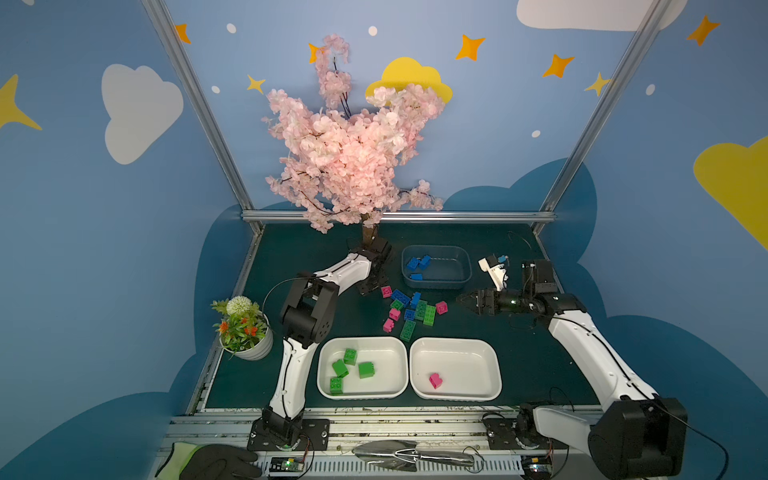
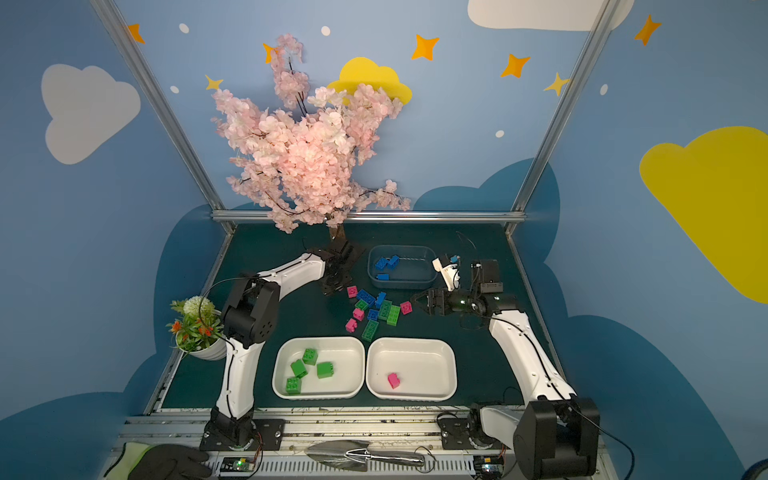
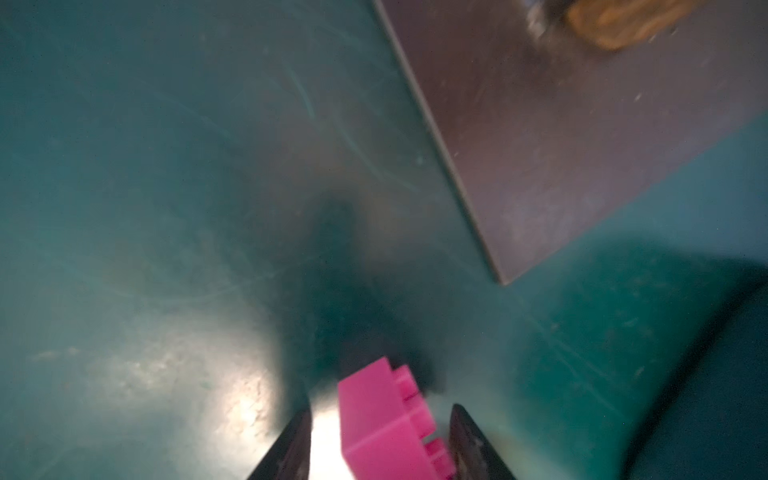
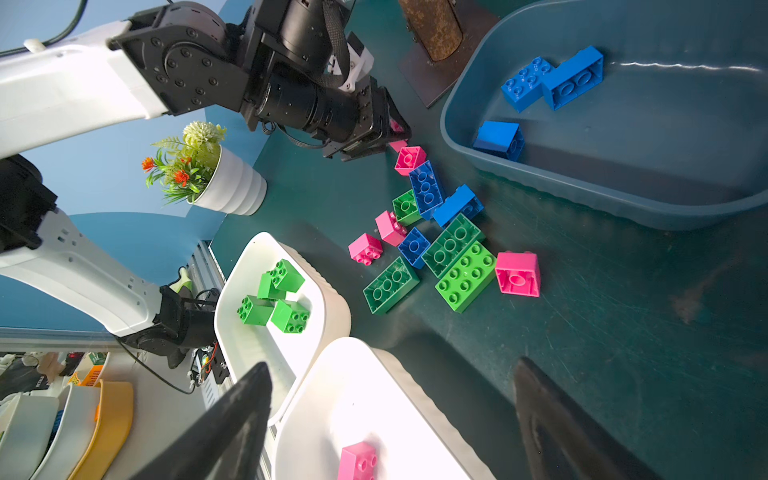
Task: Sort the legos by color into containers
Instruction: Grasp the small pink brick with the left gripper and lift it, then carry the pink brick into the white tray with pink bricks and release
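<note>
The left fingers (image 3: 291, 451) stood loosely either side of a pink brick (image 3: 382, 424), a gap at one finger, its studs facing the other, at the pile's (image 1: 409, 311) far edge by the tree's base plate (image 3: 582, 145). The right gripper (image 1: 462, 298) hung wide apart and empty over bare mat (image 1: 465, 328) beside the pile, whose long green bricks (image 4: 465, 276) lay roughly parallel. The grey-blue tub (image 1: 436, 286) held three blue bricks (image 1: 419, 262), the left white tray (image 1: 382, 374) four green, the right white tray (image 1: 465, 365) one pink.

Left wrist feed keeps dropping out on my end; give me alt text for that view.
A blurred pink Lego brick sits between the open black fingers of the left gripper, with a gap showing on one side. Beyond lie the scuffed green table mat and a dark metal base plate.
</note>
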Controlling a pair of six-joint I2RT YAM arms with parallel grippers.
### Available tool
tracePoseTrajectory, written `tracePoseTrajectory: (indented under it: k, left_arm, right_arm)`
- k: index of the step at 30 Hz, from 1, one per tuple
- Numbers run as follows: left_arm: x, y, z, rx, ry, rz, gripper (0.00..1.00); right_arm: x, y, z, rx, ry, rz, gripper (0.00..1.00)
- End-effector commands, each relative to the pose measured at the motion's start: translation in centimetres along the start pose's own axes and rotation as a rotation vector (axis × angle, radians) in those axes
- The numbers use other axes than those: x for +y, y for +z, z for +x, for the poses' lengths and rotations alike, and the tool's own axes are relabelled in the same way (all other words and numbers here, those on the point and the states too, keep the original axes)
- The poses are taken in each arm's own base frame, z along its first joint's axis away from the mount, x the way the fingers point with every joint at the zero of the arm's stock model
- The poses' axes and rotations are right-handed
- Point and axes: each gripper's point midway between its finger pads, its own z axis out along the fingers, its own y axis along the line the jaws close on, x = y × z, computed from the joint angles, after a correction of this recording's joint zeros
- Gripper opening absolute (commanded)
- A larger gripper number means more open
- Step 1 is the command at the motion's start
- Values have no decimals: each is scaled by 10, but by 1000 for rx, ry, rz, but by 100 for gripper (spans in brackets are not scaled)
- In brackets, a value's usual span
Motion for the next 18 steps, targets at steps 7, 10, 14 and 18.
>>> tracePoseTrajectory:
  k: [7,10,14,18]
  left_arm:
    - [9,15,-9,-4,17,-50,44]
    - [9,11,-12,-10,29,-48,31]
    - [7,-1,-13,-17,56,-19,21]
    - [7,-22,-13,-14,146,10,21]
  right_arm:
    - [3,-1,-4,-6,-9,-20,89]
    - [3,-1,-4,-4,-8,-18,89]
    - [4,-1,-5,-9,-5,-21,89]
    - [7,-1,-4,-10,-5,-38,89]
